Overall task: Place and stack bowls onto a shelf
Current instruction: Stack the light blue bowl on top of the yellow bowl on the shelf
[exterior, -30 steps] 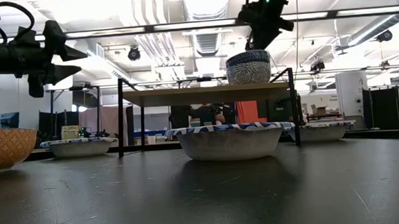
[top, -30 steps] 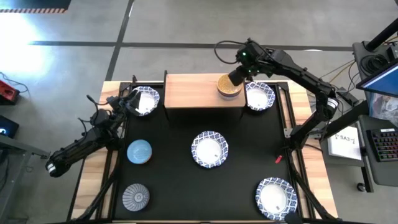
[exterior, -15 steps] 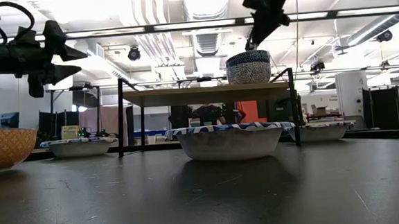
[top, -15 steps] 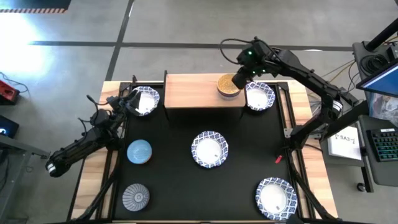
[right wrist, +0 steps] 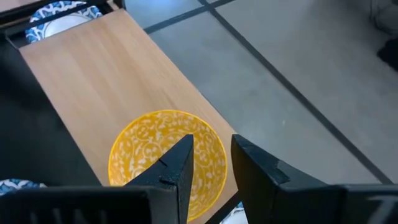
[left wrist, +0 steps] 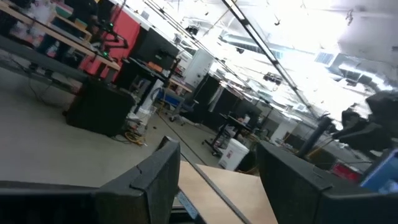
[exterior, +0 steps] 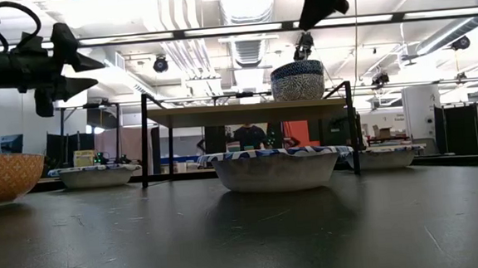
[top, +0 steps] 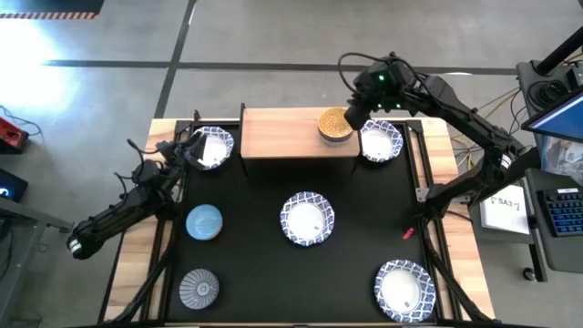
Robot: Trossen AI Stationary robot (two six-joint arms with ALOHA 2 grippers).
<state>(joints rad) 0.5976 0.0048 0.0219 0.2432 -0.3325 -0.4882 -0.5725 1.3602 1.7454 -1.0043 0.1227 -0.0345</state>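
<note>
The shelf (top: 291, 134) stands at the table's far edge, its wooden top (right wrist: 118, 81) bare except for a golden yellow bowl (top: 334, 125) resting upright on its base near the right end. That bowl's outside shows blue-patterned in the low view (exterior: 297, 80). My right gripper (top: 357, 109) hangs above the bowl's right rim, clear of it, its fingers (right wrist: 180, 165) slightly apart with nothing between them. My left gripper (top: 187, 148) waits open at the far left, above a white bowl (top: 211, 148).
On the black tabletop stand white blue-rimmed bowls at the shelf's right end (top: 381, 141), in the middle (top: 308, 219) and at the near right (top: 405, 288). A small blue bowl (top: 204, 221) and a grey patterned bowl (top: 199, 288) sit at the left.
My right gripper has risen from the yellow bowl's rim and drawn back toward the table's far right, rolling a little. The bowl has stayed upright on the shelf.
</note>
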